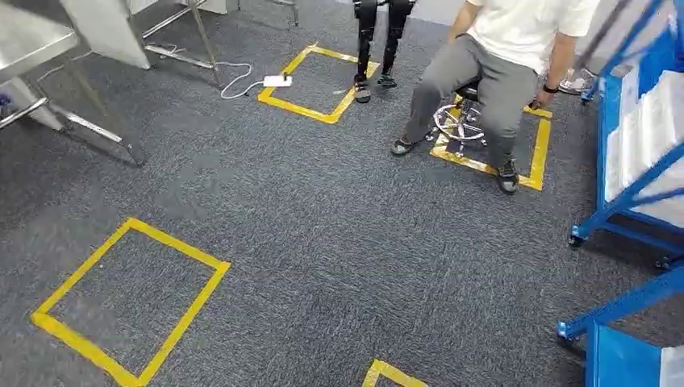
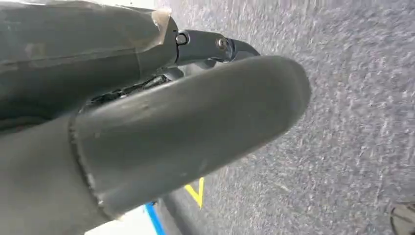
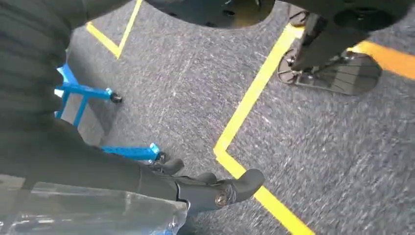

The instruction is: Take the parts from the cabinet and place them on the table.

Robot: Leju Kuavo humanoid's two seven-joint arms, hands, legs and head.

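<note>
Right hand, open and empty, clear plastic film wrapped on it; left hand finger state indeterminate; the slick bag could slip mid-walk

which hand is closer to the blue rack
Right. The right hand is open and empty, on the same side as the blue rack. The left hand hangs over grey carpet, farther from the rack.

Grey carpet lay under me, yellow tape squares marked on it. Blue rack stood at my right, steel table legs far left. Person sat on wheeled stool.
</note>
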